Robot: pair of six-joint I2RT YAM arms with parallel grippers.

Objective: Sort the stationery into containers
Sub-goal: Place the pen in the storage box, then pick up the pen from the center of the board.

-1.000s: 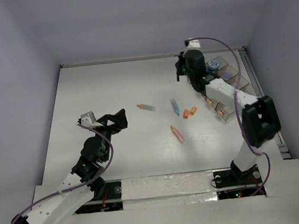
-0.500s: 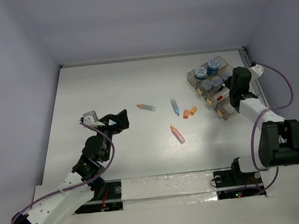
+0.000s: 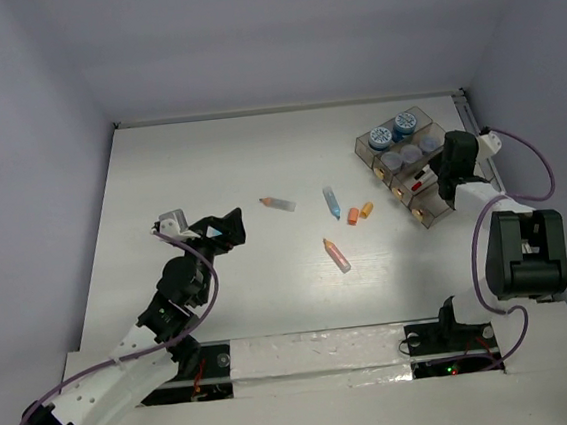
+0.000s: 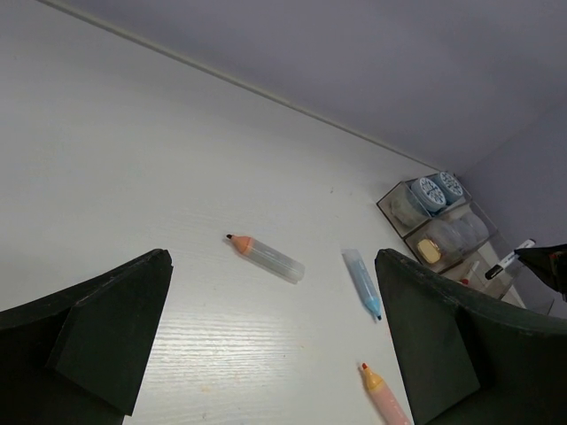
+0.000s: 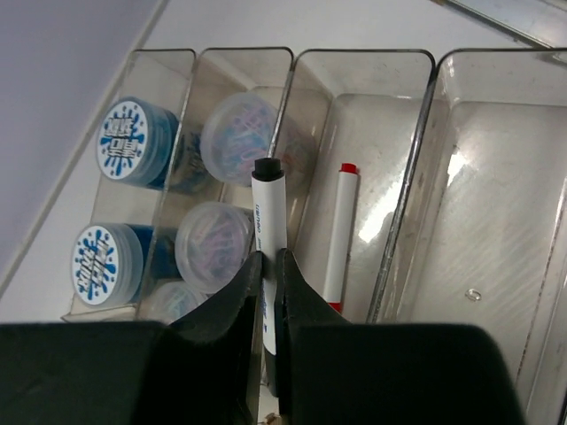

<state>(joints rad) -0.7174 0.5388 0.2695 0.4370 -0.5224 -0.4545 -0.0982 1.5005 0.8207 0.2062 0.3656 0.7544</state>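
- Pen [image 5: 267, 221], white with a black cap, is pinched in the right gripper [image 5: 268, 266], whose jaws are clamped tight on its barrel. The cap points ahead of the fingertips, in line with the compartments, likely so it can drop in flat.
- Below the jaws lies the organiser tray [image 5: 363, 51]. A red-capped pen [image 5: 339, 235] lies in the channel just right of the jaws, so that is presumably where pens go.
- Jars with blue patterned lids [image 5: 124, 142] sit left of the jaws.
- Left gripper [image 4: 275, 336] holds nothing, its jaws spread wide. Ahead of them lie a clear stick [image 4: 270, 258], a blue stick [image 4: 363, 285] and a pink stick [image 4: 385, 398], probably the next picks.
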